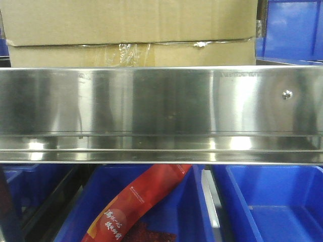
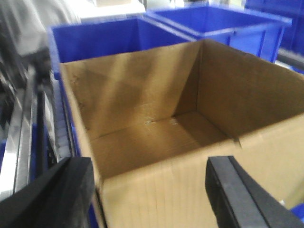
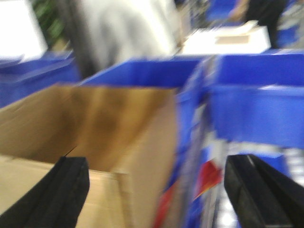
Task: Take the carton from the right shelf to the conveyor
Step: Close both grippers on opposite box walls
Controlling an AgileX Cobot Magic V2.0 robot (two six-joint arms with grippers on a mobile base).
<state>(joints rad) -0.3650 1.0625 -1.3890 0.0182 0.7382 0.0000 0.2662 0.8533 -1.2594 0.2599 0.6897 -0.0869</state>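
Note:
The carton (image 1: 131,25), plain brown cardboard with crinkled clear tape, stands on the right shelf behind its shiny steel front rail (image 1: 161,101). In the left wrist view the carton (image 2: 156,118) is open-topped and empty. My left gripper (image 2: 149,199) hangs open over its near wall, with the left finger (image 2: 47,194) outside the carton's left corner. My right gripper (image 3: 154,199) is open above the carton's (image 3: 85,118) right corner. Its left finger (image 3: 52,194) sits over the cardboard and its right finger (image 3: 261,194) over the blue bins. This view is blurred. The conveyor is out of view.
Blue plastic bins (image 1: 272,201) sit on the level below the rail, one holding a red packet (image 1: 136,201). More blue bins (image 2: 109,38) crowd behind and beside the carton. A small screw (image 1: 287,94) marks the rail. A blurred pale figure (image 3: 123,28) stands behind.

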